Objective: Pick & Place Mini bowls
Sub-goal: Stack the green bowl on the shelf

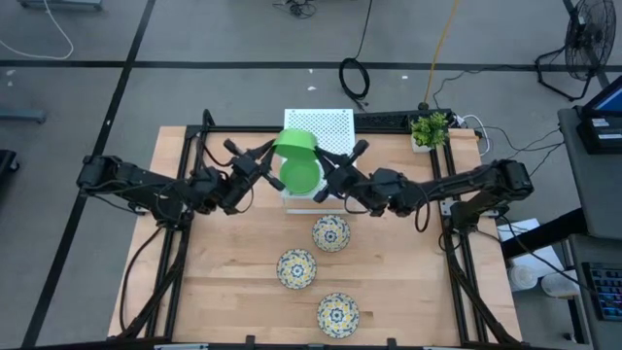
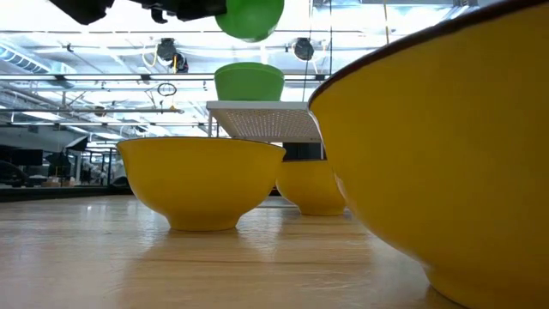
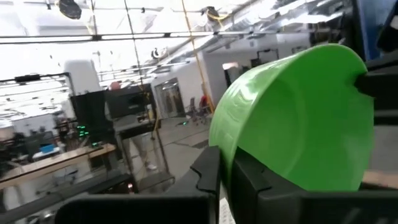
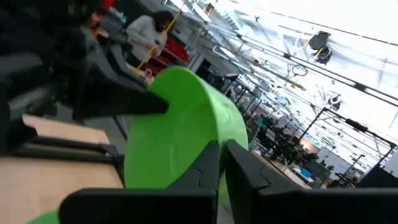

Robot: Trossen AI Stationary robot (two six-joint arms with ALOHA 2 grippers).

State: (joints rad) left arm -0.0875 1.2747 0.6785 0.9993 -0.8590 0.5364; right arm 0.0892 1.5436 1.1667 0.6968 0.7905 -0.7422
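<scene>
A plain green mini bowl is up in the air over the white perforated box, tilted on its side, with both grippers on it. My left gripper stands at its left, my right gripper at its right. In the low view the raised bowl hangs above another green bowl, which sits on the box top. Three floral mini bowls stand on their feet on the table; they look yellow from outside. My left gripper holds the green bowl by its rim, one finger inside the bowl and one outside, coming level from the table's left. The bowl is lifted clear and tilted. My right gripper holds the same bowl at the opposite rim, pinched between its two fingers, coming from the table's right.
A small potted plant and a power strip sit at the far right of the table. Black frame rails run along both sides. A person stands in the room beyond. Bare wood lies left of the floral bowls.
</scene>
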